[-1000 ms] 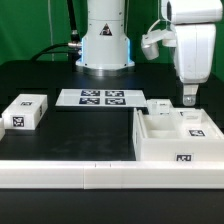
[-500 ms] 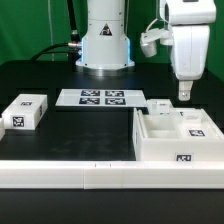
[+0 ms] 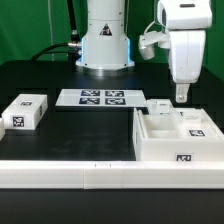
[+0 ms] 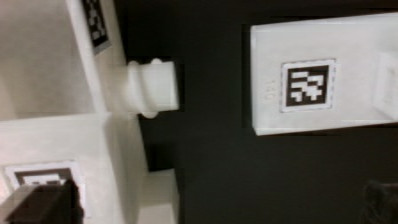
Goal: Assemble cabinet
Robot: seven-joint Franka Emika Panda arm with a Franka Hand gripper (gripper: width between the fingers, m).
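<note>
The cabinet [image 3: 170, 140], a big white box with tags, stands at the exterior view's right with smaller white tagged pieces lying in it. My gripper [image 3: 181, 96] hangs open and empty just above the cabinet's far edge. A small white tagged block [image 3: 160, 104] lies on the table just beyond the cabinet. In the wrist view a white tagged block [image 4: 313, 85] lies on the dark table beside a white tagged part [image 4: 63, 100] with a round knob [image 4: 153, 86]. My gripper [image 4: 210, 205] shows only its dark fingertips [image 4: 43, 203], wide apart with nothing between them.
The marker board [image 3: 100, 98] lies before the robot base. A white tagged block [image 3: 25, 111] lies at the exterior view's left. A long white rail [image 3: 90, 175] runs along the table's front edge.
The gripper has sunk a little and shifted slightly toward the exterior view's left. The parts have not moved.
</note>
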